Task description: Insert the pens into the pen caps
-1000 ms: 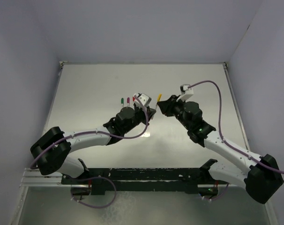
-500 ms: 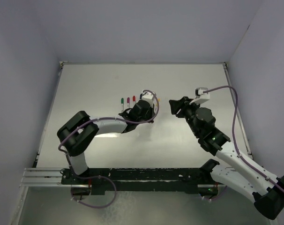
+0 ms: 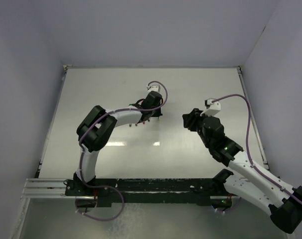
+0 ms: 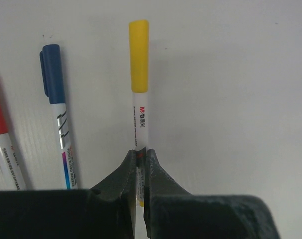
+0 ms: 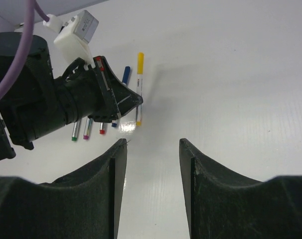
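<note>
Pale, flat lilac walls (image 3: 141,30) box in a smooth, light table (image 3: 91,99) with a faint sheen. On it lies a slim yellow-capped pen (image 4: 139,119) with a round white plastic barrel and small dark lettering printed along its length. Its yellow cap (image 4: 139,55) is already on, a plain matte cylinder with a blunt, squared end. The left gripper (image 4: 140,154) is clenched on this yellow-capped pen, its two dark, grainy, wedge-shaped fingers (image 4: 122,174) pinching the barrel at the end away from the cap. Just beside the yellow-capped pen and parallel to it lies a navy-capped pen (image 4: 61,129) with a glossy, silver-banded barrel and a small clip moulded on its cap. One place farther from the yellow-capped pen, cut by the frame's edge, is a red-capped pen (image 4: 0,144) of the same round shape. From the right wrist, the row runs on away from the yellow-capped pen with a magenta-ended pen (image 5: 86,133) and a green-ended pen (image 5: 74,134), their bodies mostly hidden behind the left arm (image 5: 36,109) and its black housing. The right gripper (image 5: 153,144) hangs well apart from the yellow-capped pen, its broad, curved black jaws parted with nothing between them.
</note>
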`<move>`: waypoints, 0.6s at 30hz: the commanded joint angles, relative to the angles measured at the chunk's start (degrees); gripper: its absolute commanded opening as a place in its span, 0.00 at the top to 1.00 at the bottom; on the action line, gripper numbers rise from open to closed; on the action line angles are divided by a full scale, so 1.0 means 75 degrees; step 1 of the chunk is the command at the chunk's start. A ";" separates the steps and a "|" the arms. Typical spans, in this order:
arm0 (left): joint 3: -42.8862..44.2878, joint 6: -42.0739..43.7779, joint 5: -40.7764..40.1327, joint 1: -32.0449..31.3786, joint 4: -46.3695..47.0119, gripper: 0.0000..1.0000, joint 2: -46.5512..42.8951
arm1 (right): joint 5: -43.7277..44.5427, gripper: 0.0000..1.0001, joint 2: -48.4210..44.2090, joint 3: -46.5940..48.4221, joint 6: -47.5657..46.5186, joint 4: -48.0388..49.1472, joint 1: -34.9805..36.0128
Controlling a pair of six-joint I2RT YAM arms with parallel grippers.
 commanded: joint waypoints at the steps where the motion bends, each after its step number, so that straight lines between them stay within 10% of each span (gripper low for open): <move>1: 0.0496 -0.0071 -0.0348 0.0090 -0.0694 0.94 0.0261 | 0.0127 0.52 -0.0032 0.0026 0.0146 0.0115 -0.0009; 18: 0.0699 -0.0004 -0.0263 0.0139 -0.1238 0.67 0.0444 | -0.0051 0.52 0.0281 -0.0037 0.0229 0.0302 -0.0010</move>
